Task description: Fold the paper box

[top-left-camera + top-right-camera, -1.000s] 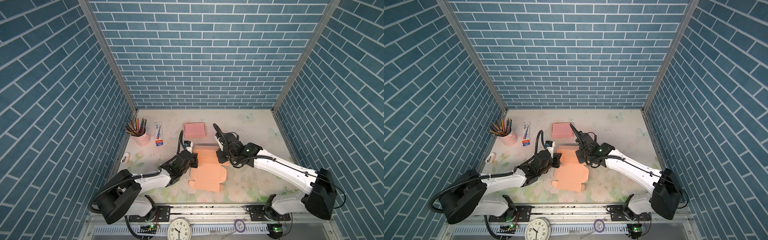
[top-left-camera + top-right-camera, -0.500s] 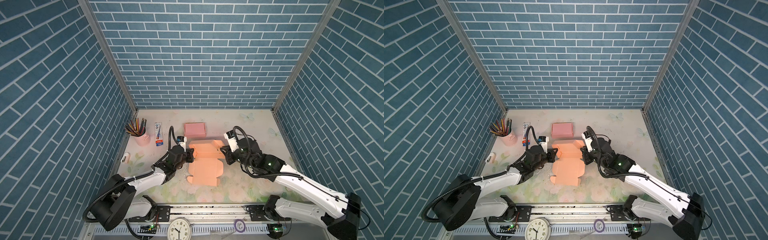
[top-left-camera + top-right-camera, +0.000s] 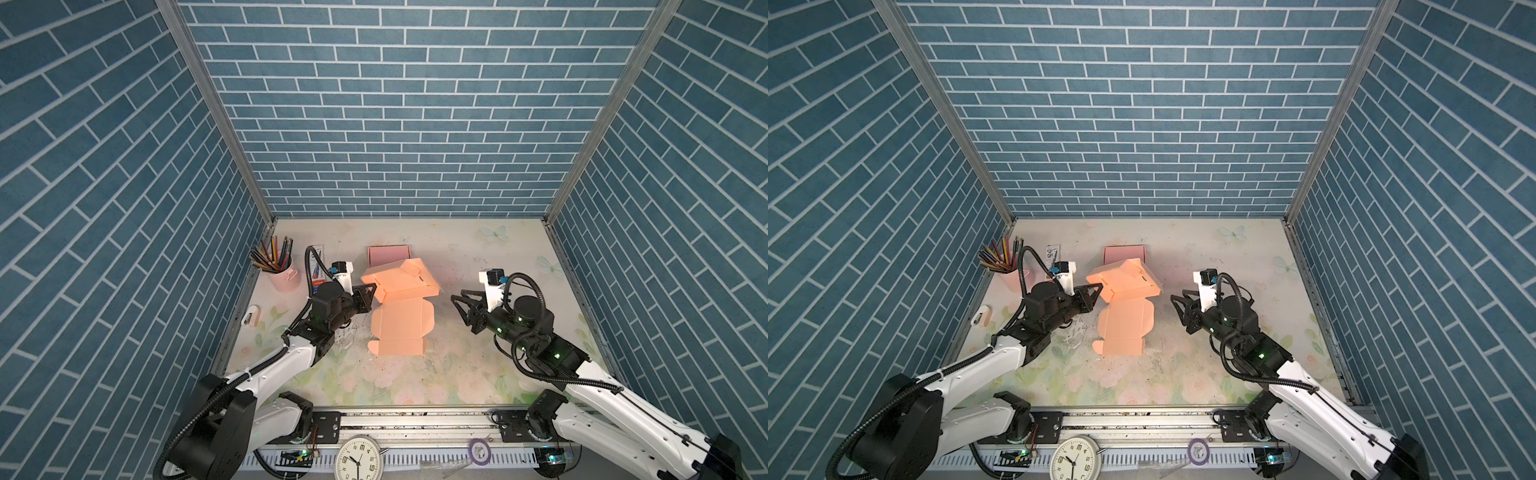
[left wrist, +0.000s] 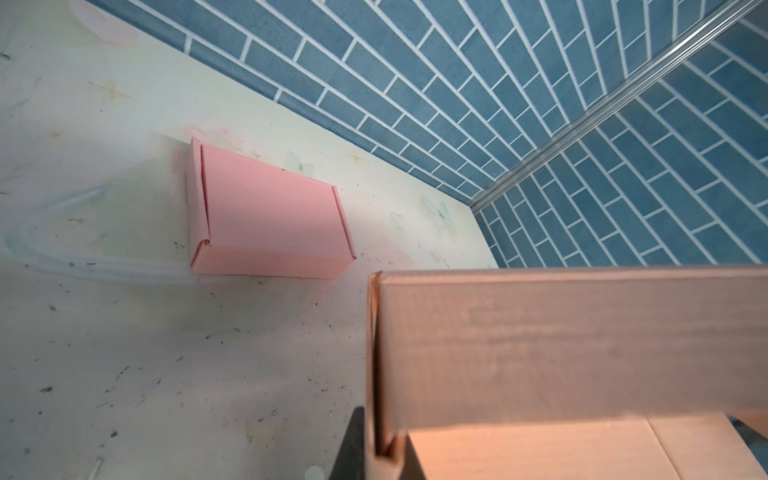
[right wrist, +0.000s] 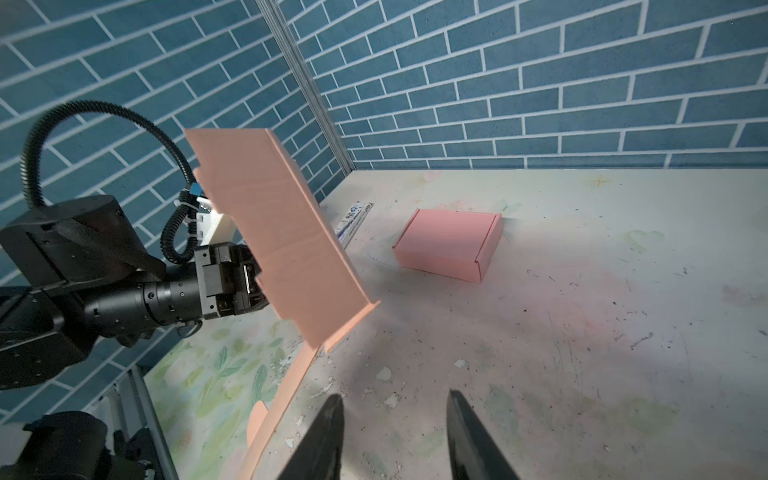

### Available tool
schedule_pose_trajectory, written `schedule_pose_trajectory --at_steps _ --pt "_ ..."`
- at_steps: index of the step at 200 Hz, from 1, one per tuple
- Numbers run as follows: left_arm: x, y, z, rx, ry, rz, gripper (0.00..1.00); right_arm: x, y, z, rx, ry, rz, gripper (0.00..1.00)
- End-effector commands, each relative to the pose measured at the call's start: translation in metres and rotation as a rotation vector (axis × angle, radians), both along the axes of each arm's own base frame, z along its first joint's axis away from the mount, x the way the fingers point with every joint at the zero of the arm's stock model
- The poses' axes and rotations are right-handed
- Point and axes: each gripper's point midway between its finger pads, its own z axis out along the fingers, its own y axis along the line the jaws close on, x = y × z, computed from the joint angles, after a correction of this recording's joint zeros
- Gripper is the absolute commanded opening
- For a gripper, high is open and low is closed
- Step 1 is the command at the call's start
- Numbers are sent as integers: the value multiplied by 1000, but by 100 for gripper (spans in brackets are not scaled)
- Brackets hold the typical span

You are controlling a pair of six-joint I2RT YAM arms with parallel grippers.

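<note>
The paper box [image 3: 400, 320] is a thin peach-coloured card blank near the middle of the surface [image 3: 457, 374], between the two arms. Its near half hangs at a slope from the far half. Its far half is raised and tilted off the surface, in front of a finished pink box [image 3: 388, 254] near the back wall. The left end effector [image 3: 371, 291] is clamped on the left edge of the raised half; the left wrist view shows what appears to be a doubled wall of card nipped between the jaws. The right end effector [image 3: 462, 312] stands well apart from the paper box on its right side, jaws apart and holding nothing; the right wrist view shows its fingertips [image 5: 326, 436] over bare surface. Handling, as a judgement: the card is light and flexes readily. It is stiff only across each panel and weak at the scored creases, so it hinges where creased and buckles if pushed mid-panel. It is likely to slide on the smooth surface unless one side is held. Take hold at a panel edge close to a crease, with a shallow pinch across the card's thickness, as the left end effector does. The free right edge of the raised half is the matching place for the right end effector. Avoid the small tabs, which may crumple or tear.
</note>
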Motion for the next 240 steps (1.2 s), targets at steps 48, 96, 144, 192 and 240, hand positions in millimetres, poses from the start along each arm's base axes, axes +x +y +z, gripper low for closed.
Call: schedule_pose_trajectory --at_steps 48,96,144,192,240 --pt "-9 -14 45 -169 -37 -105 11 -9 22 34 184 -89 144 43" --pt "-10 -14 44 -168 -37 -106 11 -21 37 47 192 -139 263 44" --pt "-9 -10 25 -136 -10 -87 11 -19 43 39 61 -129 264 49" --pt "-8 -6 9 -85 8 -67 11 -6 44 42 28 -106 216 54" --pt "-9 -4 0 -62 17 -61 11 11 37 39 11 -70 113 51"
